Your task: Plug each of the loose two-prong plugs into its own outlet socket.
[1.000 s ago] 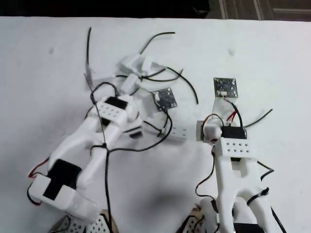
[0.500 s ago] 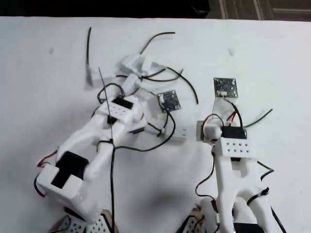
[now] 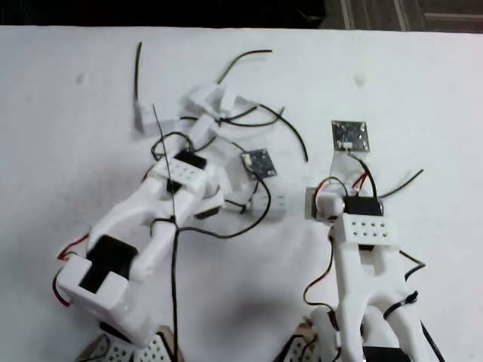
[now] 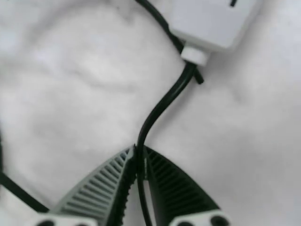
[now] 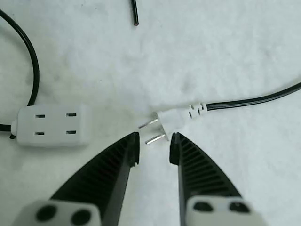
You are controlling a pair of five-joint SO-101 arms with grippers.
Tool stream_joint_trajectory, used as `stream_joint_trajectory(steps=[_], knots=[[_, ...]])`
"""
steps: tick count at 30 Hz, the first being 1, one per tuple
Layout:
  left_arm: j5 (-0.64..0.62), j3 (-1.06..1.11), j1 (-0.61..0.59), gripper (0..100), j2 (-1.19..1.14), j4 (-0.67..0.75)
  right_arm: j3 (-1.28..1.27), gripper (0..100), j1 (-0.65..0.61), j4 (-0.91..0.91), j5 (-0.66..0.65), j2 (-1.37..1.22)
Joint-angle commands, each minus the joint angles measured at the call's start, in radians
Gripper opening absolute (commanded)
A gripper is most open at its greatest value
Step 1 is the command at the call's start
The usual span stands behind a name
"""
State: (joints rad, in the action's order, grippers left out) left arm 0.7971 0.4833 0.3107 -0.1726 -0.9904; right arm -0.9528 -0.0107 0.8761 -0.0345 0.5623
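Overhead, white table strewn with black cord; dark room behind

Left gripper, clamped on black cord, shifted slightly nearer; cord loop dragged along.

outlet block cropped, plug cord — cut off

High cam: overhead, over table. Wrist cams: close, facing down. R wrist/high share socket block.
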Motion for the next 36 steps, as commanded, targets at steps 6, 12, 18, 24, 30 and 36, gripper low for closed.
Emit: stream_joint_trajectory(steps=[6,12,18,24,30,36], knots=[[-0.015,-0.032,-0.062,2,0.018,-0.109,0.002,10.8,0.015,-0.004,0.0,0.027],[-0.014,-0.032,-0.143,2,0.018,-0.155,0.002,10.8,0.013,-0.004,0.0,0.027],[-0.014,0.025,-0.16,2,0.102,-0.199,0.002,10.8,0.013,-0.004,0.0,0.027],[-0.025,0.273,-0.162,2,0.464,-0.169,0.002,10.8,0.013,-0.004,0.0,0.027],[-0.026,0.462,-0.162,2,0.705,-0.164,0.002,10.8,0.012,-0.004,0.0,0.027],[-0.023,0.526,-0.189,2,0.73,-0.169,-0.009,10.8,0.012,-0.005,0.0,0.027]])
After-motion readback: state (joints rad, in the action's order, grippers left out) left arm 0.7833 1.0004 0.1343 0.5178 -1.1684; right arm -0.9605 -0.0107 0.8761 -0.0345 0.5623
